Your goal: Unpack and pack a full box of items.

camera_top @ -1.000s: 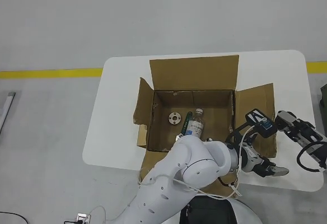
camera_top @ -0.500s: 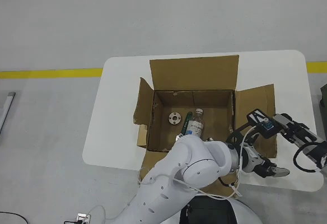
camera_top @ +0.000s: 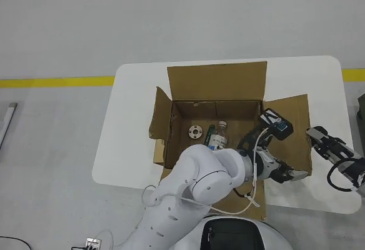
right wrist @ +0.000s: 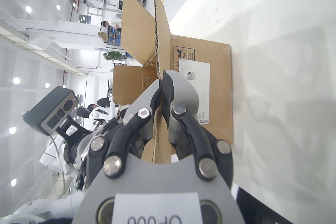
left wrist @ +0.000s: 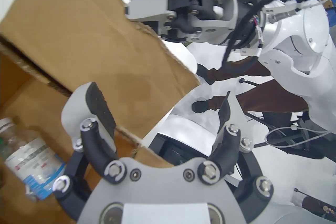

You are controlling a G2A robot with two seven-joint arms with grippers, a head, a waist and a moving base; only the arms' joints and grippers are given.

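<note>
Two grippers were at the right flap (camera_top: 293, 112) of the open cardboard box (camera_top: 217, 80). The right gripper (right wrist: 161, 93) had its jaws pinched on the flap's outer edge, cardboard clamped btwn them. The left gripper (left wrist: 158, 95) sat at the flap's near corner w/ jaws spread wide and the corner btwn them; whether they touched it we couldn't tell. The box stood on the white table (camera_top: 132, 125) w/ all flaps folded out. Inside, approx. mid-floor, we saw a clear plastic bottle (camera_top: 217, 139), white cap toward the far wall. A small round disc (camera_top: 195, 132) lay near it, toward the left wall.
</note>
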